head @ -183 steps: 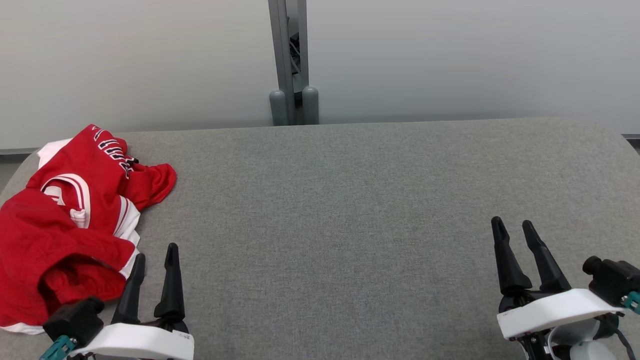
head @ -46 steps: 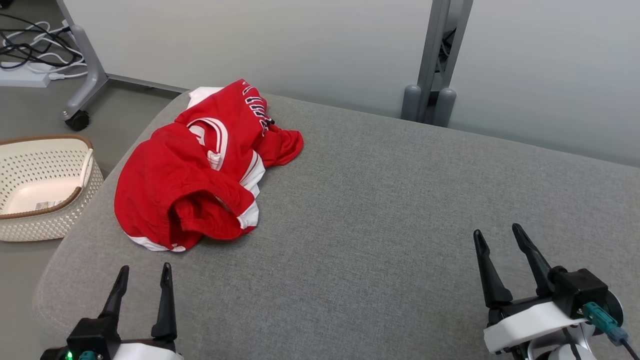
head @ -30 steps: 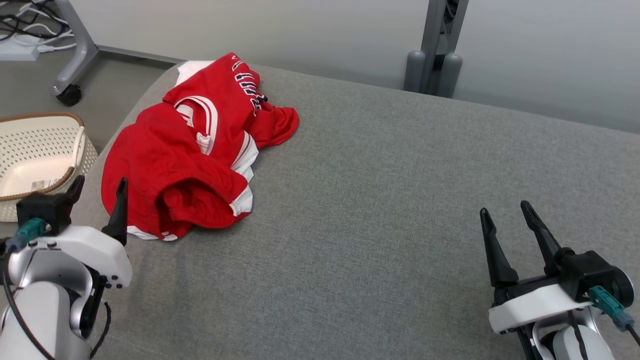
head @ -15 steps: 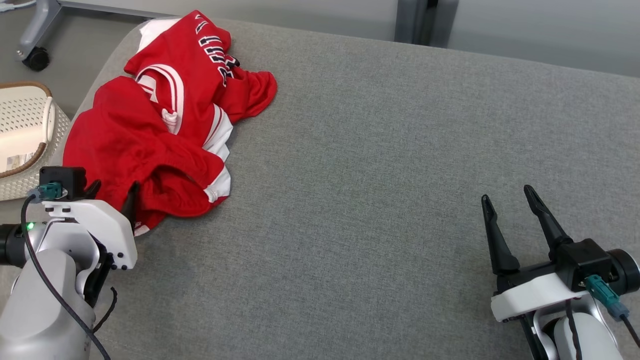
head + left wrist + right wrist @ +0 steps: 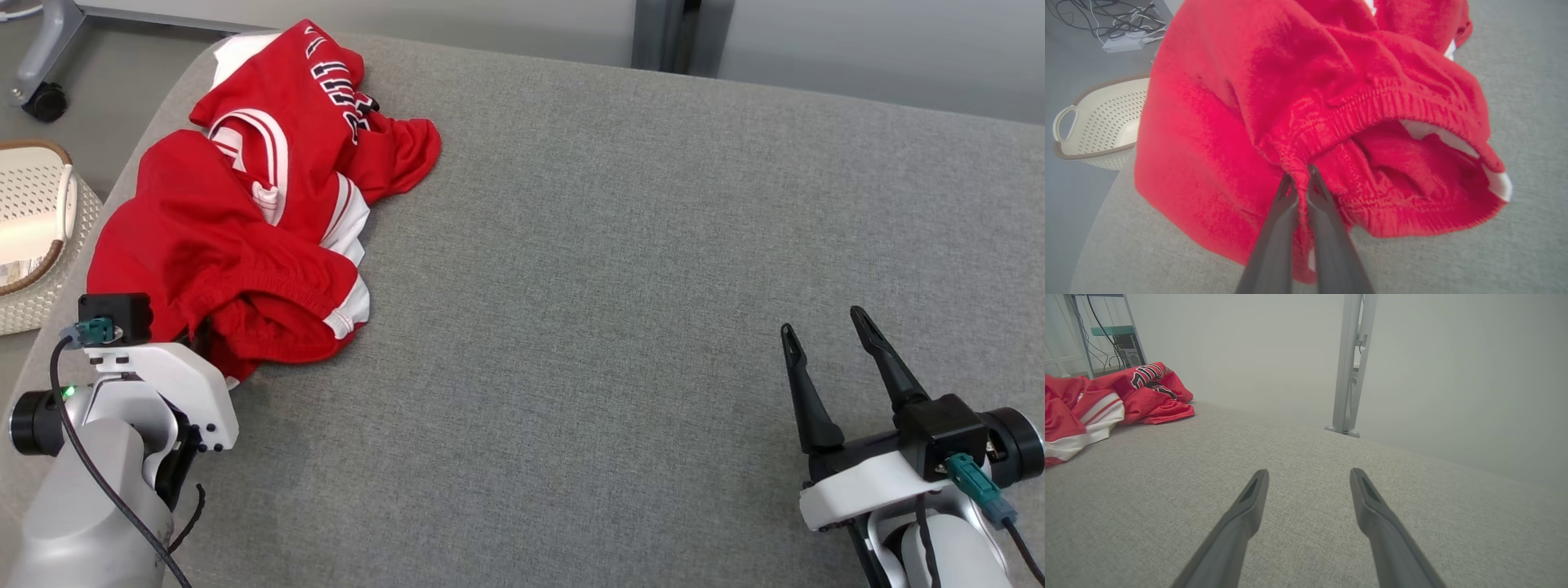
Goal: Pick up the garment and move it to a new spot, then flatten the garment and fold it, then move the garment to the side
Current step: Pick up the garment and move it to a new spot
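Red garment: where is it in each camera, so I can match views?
Head view: garment upper left.
Left wrist view: garment across the centre, left gripper shut on its elastic edge.
Right wrist view: garment at the left edge.
Shared landmark: cream basket, left of it in head and left wrist views.

Left pincer [image 5: 1300, 176], right pincer [image 5: 821, 319] – long black fingers [image 5: 804, 400]; white wrist shells [image 5: 857, 498], grey forearms [image 5: 82, 523], teal plugs [image 5: 976, 483].
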{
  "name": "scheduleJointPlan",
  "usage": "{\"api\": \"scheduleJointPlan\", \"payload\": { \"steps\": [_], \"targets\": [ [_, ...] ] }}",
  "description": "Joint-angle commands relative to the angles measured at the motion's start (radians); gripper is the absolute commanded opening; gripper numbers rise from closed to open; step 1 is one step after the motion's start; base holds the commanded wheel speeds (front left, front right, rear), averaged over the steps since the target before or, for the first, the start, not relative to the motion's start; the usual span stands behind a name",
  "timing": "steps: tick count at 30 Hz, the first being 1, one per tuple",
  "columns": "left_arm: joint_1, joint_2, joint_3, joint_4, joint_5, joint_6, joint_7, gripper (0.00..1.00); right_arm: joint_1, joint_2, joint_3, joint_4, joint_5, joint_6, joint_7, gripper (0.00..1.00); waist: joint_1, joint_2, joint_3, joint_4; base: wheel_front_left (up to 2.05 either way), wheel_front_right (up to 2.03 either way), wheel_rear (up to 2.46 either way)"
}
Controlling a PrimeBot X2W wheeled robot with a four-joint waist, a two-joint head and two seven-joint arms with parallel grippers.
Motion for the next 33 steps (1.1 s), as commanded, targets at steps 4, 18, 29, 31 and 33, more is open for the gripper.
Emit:
{"api": "scheduleJointPlan", "payload": {
  "steps": [4, 18, 29, 31, 33],
  "targets": [
    [-0.042, 0.016, -0.02, 0.015, -0.009, -0.003, -0.046, 0.0, 0.007, -0.007, 0.0, 0.003, 0.008, 0.0, -0.005, 1.0, 0.0, 0.0, -0.018, 0.01, 0.0, 0.0, 0.0],
    [-0.167, 0.13, -0.14, -0.164, -0.019, -0.002, -0.038, 0.0, 0.014, -0.008, 0.02, 0.02, 0.101, 0.0, -0.005, 1.0, 0.0, 0.0, -0.115, 0.001, 0.0, 0.0, 0.0],
    [-0.161, 0.073, -0.211, -0.507, -0.028, 0.018, 0.096, 0.0, 0.01, -0.007, 0.005, 0.02, 0.149, 0.0, -0.005, 1.0, 0.0, 0.0, -0.149, -0.106, 0.0, 0.0, 0.0],
    [-0.143, 0.044, -0.229, -0.548, -0.036, 0.026, 0.119, 0.0, 0.005, -0.007, 0.004, 0.02, 0.152, 0.0, -0.005, 1.0, 0.0, 0.0, -0.144, -0.134, 0.0, 0.0, 0.0],
    [-0.134, 0.027, -0.238, -0.561, -0.041, 0.028, 0.128, 0.0, 0.002, -0.007, 0.003, 0.019, 0.151, 0.0, -0.005, 1.0, 0.0, 0.0, -0.141, -0.149, 0.0, 0.0, 0.0]
  ]
}}
